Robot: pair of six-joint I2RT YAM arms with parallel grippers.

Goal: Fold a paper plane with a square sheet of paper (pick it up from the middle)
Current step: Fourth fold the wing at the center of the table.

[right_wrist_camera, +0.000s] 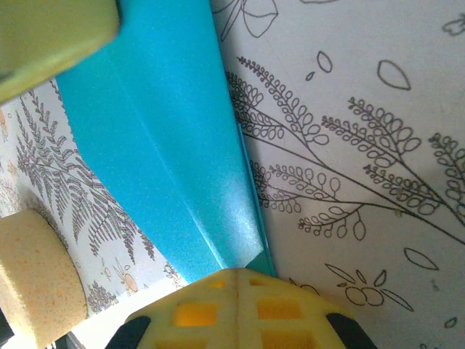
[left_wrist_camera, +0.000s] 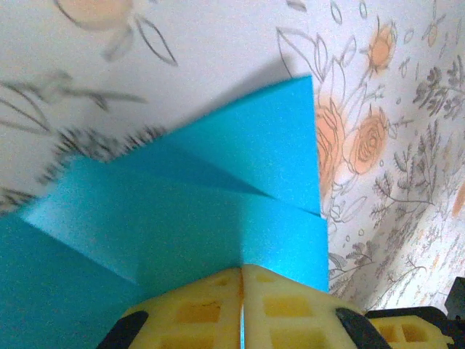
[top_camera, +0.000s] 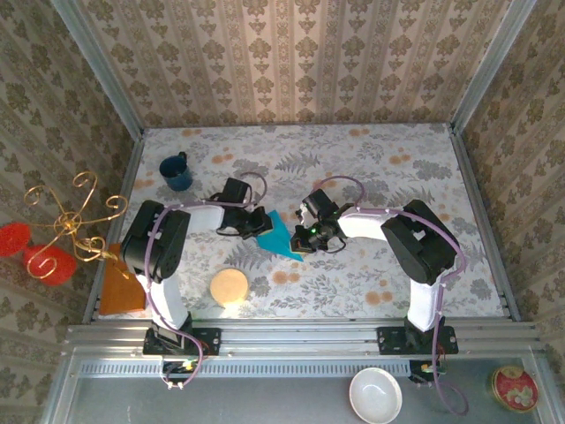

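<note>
The left gripper [top_camera: 260,228] slides over the paper and the right gripper [top_camera: 298,237] pinches it over a floral table [top_camera: 371,163] between damask walls [top_camera: 291,62].

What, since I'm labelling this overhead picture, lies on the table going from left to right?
orange board → dark blue mug → round tan sponge → left pincer → folded turquoise paper → right pincer

We see a dark blue mug [top_camera: 177,172] upper left on the floral tablecloth [top_camera: 380,163], a round tan sponge [top_camera: 229,287] lower left, a flat orange piece [top_camera: 119,284] at the left edge, a white bowl [top_camera: 375,395] bottom centre
</note>
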